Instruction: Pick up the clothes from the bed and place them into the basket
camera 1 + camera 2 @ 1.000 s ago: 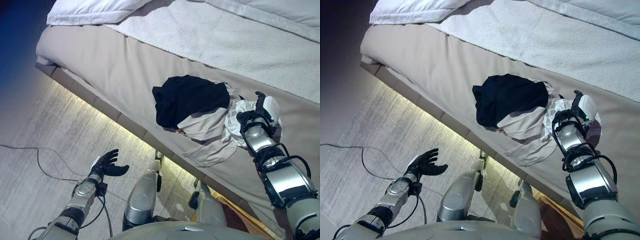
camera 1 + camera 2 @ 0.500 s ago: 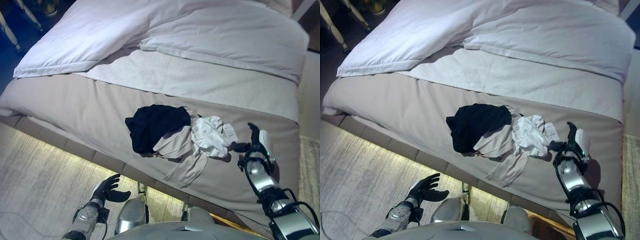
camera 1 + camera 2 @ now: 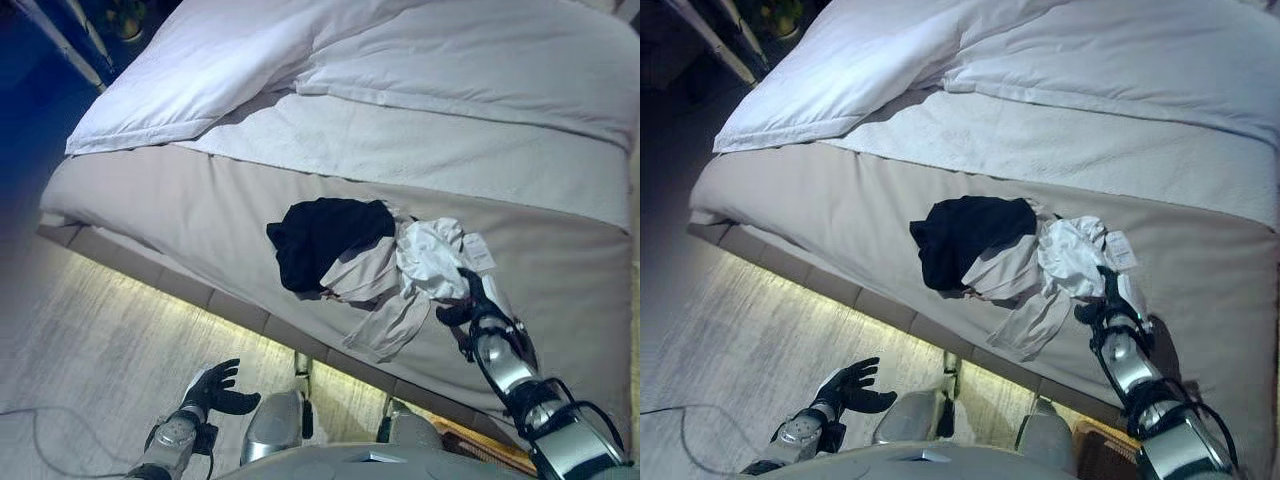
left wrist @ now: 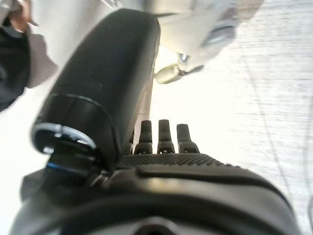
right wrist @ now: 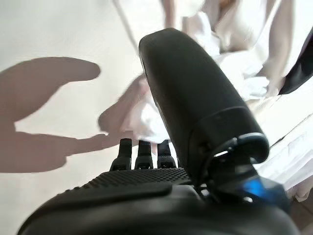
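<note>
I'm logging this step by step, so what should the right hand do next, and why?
Probably close the right hand on the white garment. Its fingers look open at that garment's near edge, and the clothes pile lies loose on the bed, nothing lifted yet.

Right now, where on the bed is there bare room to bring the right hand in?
Bare sheet lies on the beige bed left of the black garment, and beyond the pile toward the white blanket. It is crowded where the right hand meets the white clothes.

Bed (image 3: 200,200) (clothes (image 3: 375,255), duvet (image 3: 210,65))
</note>
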Controlling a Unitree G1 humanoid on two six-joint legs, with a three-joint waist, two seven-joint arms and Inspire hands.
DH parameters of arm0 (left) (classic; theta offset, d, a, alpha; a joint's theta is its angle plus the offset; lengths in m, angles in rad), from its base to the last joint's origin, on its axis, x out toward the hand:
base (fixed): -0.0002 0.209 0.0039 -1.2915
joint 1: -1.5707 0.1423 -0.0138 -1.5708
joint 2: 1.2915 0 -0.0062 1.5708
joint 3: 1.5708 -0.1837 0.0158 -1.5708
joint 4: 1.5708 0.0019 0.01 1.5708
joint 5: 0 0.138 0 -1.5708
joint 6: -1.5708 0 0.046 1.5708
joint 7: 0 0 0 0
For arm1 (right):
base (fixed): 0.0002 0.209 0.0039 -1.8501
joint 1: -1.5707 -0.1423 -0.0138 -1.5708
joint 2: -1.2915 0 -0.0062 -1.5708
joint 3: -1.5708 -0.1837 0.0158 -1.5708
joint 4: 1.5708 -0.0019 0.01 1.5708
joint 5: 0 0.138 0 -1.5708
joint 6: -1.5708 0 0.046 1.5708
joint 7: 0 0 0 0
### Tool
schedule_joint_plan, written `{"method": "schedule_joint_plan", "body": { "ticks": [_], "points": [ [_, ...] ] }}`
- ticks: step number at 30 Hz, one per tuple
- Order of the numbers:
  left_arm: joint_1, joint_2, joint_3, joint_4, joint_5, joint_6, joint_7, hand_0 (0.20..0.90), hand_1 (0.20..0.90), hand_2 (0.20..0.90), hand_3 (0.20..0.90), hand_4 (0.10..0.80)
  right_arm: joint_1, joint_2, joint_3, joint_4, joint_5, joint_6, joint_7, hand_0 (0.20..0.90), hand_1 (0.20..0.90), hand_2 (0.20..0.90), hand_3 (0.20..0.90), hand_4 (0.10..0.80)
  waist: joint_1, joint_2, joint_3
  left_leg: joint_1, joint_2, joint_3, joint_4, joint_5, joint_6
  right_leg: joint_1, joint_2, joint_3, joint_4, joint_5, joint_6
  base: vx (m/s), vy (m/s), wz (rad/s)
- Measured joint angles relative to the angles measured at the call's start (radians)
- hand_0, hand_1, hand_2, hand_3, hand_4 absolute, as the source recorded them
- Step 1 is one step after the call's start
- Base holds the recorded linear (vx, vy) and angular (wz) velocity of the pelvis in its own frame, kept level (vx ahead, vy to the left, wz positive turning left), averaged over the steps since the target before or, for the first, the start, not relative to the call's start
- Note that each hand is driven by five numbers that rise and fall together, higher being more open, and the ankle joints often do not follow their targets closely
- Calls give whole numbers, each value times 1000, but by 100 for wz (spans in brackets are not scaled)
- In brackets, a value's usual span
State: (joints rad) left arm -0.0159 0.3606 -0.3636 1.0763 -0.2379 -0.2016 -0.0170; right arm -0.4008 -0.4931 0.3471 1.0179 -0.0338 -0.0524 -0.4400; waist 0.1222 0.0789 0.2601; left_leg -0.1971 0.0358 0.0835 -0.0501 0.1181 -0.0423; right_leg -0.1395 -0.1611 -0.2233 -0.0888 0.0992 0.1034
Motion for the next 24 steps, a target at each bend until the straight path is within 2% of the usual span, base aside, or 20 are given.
{"method": "schedule_joint_plan", "body": {
  "ticks": [4, 7, 8, 9, 13, 14, 15, 20, 24],
  "points": [
    [-96, -1, -52, -3, -24, -21, -2, 900, 900, 900, 900, 800, -225, -45, 4, 99, 3, 12, -67, 900, 900, 900, 900, 800, 17, 52, 100, -108, 1, -25, 62, 22, -5, -109, -3, -11, 81, 6, -8, -181, -22, 9],
    [-146, 0, -65, -28, -61, -36, 0, 900, 900, 900, 900, 800, -390, -65, 6, 168, 4, 67, -101, 900, 900, 900, 900, 800, 23, 66, 159, -181, -2, -29, 96, 30, -5, -202, -15, -8, 155, 5, -8, -108, 17, 0],
    [-157, 0, -65, -34, -66, -38, 0, 900, 900, 900, 900, 800, -413, -74, 6, 170, 5, 76, -101, 900, 900, 900, 900, 800, 25, 67, 174, -187, -3, -28, 98, 30, -4, -211, -17, -6, 163, 5, -8, -73, 45, 1],
    [-175, 0, -65, -51, -82, -43, 1, 900, 900, 900, 900, 800, -461, -90, 10, 181, 7, 92, -98, 900, 900, 900, 900, 800, 28, 73, 206, -195, -7, -28, 98, 43, 10, -225, -23, -5, 180, 6, -9, -55, 45, 2],
    [-188, 6, -64, -97, -88, -39, 4, 900, 900, 900, 900, 800, -482, -119, 23, 180, 13, 108, -68, 900, 900, 900, 900, 800, 23, 73, 219, -196, -23, -31, 96, 43, 11, -227, -39, -5, 184, 1, -3, -20, 30, 5],
    [-188, 11, -63, -114, -89, -38, 9, 900, 900, 900, 900, 800, -482, -123, 25, 179, 14, 107, -60, 575, 575, 575, 521, 421, 22, 73, 219, -196, -24, -31, 96, 42, 11, -226, -40, -6, 185, 1, -3, 26, 29, 3],
    [-189, 14, -60, -123, -95, -39, 11, 900, 900, 900, 900, 800, -481, -126, 24, 178, 20, 107, -53, 300, 300, 300, 200, 100, 23, 73, 219, -194, -24, -31, 95, 40, 8, -224, -40, -6, 184, 1, -3, 29, 35, 2],
    [-187, 16, -52, -120, -112, -36, 7, 900, 900, 900, 900, 800, -468, -126, 18, 177, 44, 89, -36, 300, 300, 300, 200, 100, 23, 76, 220, -173, -20, -28, 93, 38, 9, -206, -38, -5, 183, 1, -3, 26, 39, -2],
    [-170, 11, -52, -121, -113, -36, -9, 900, 900, 900, 900, 800, -425, -125, -35, 153, 95, 37, -39, 300, 300, 300, 200, 100, 22, 82, 218, -118, -20, -21, 63, 37, 10, -160, -37, -3, 166, 1, -2, 55, 0, -3]
  ]
}}
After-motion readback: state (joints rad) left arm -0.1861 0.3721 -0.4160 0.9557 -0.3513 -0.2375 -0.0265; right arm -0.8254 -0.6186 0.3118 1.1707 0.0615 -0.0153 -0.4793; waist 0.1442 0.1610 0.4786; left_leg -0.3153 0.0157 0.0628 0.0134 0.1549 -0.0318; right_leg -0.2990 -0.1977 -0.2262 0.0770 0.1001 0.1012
